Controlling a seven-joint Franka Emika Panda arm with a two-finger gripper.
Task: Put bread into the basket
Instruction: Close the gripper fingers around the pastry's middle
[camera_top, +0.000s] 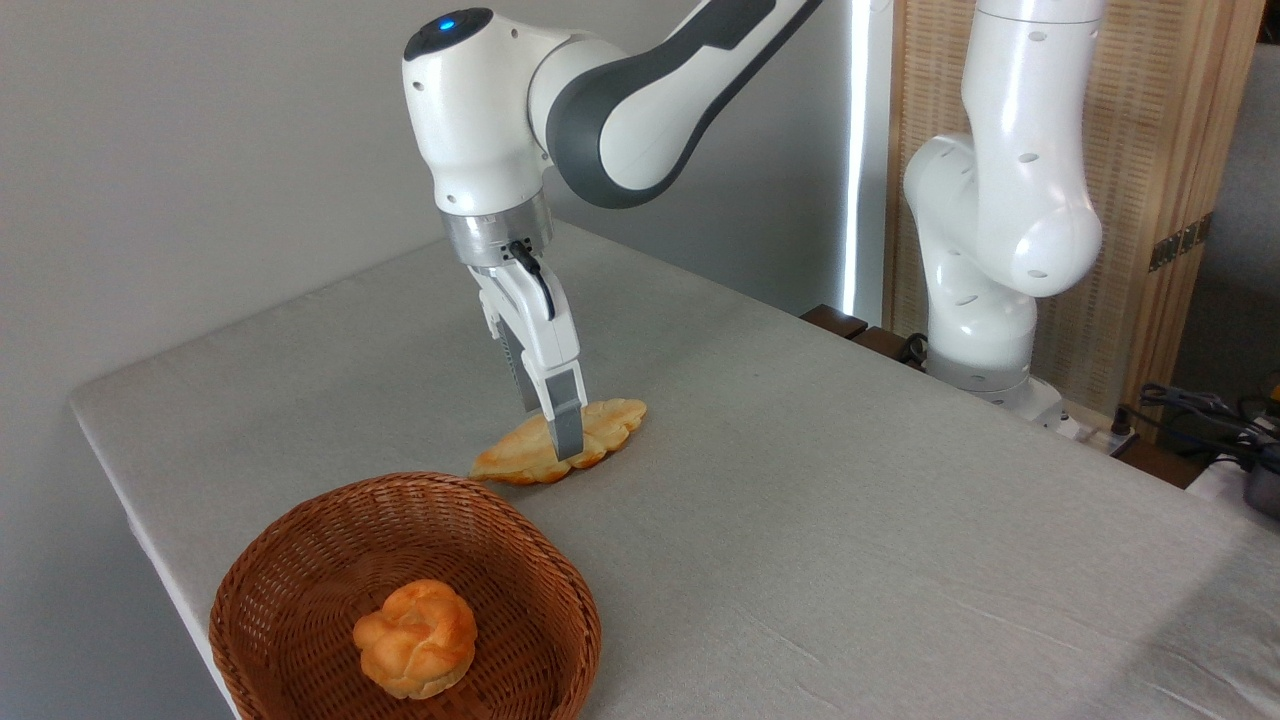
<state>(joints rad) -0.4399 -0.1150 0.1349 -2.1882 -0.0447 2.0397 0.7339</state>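
The bread (520, 455) is seen as a long, flat, leaf-shaped loaf, golden to pale orange, with braided ridges along its length and pointed ends. It lies flat on the bench (850, 480), toward the near left corner, with one end directed at the basket and the other at the far right. It is outside the basket, just beyond the far rim, and a narrow strip of grey cloth is visible between the two.

The tool (562, 432) is lowered over the middle of the loaf, tilted slightly. One grey finger (566, 420) is seen in front of the loaf, its tip reaching down to the near edge of the bread; a second, darker finger is partly visible behind it. Whether the loaf is pinched between them or merely straddled cannot be told from this view, and the width of the opening is not shown.

The basket (300, 545) is round, shallow, of brown woven wicker with a thick rim, and is placed at the near left corner of the bench. A small round knotted bun (416, 637), orange-golden, is lying inside it, toward the near side.

The bench is covered with light grey cloth. The white arm (500, 120) is reached in from the upper right, where its base (985, 370) is mounted at the far edge.
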